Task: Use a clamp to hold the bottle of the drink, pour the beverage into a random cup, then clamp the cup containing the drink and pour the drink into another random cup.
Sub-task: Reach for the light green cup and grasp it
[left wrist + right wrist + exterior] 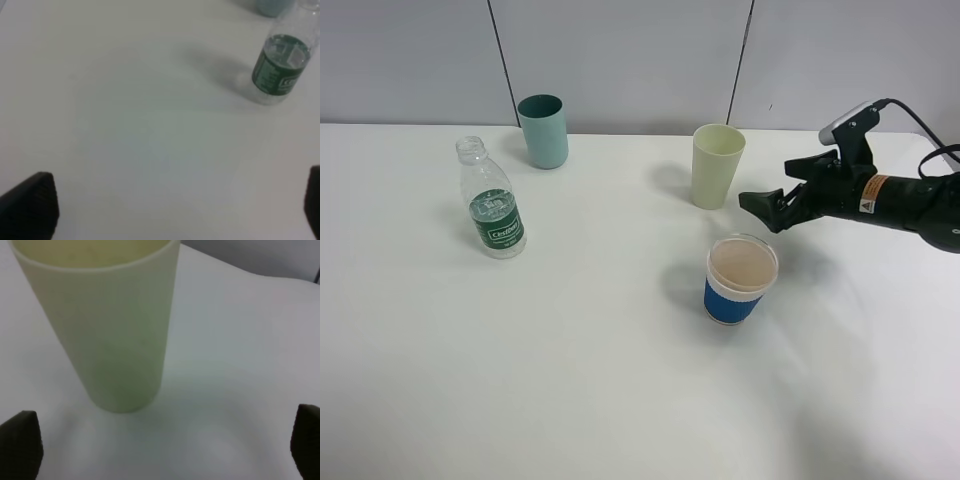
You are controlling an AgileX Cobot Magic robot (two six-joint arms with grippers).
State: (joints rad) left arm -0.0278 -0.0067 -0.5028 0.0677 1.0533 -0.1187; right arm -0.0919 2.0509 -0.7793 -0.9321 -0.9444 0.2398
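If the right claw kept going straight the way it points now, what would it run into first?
Most likely the pale yellow-green cup. The open right claw points toward it with nothing between them, and the wrist view shows the cup just ahead, a little off-centre between the fingers. They are not touching yet.

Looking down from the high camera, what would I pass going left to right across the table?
Bottle → dark teal cup → pale yellow-green cup → right arm with its open jaws. The blue paper cup sits nearer the camera, below the last two, so I leave it out.
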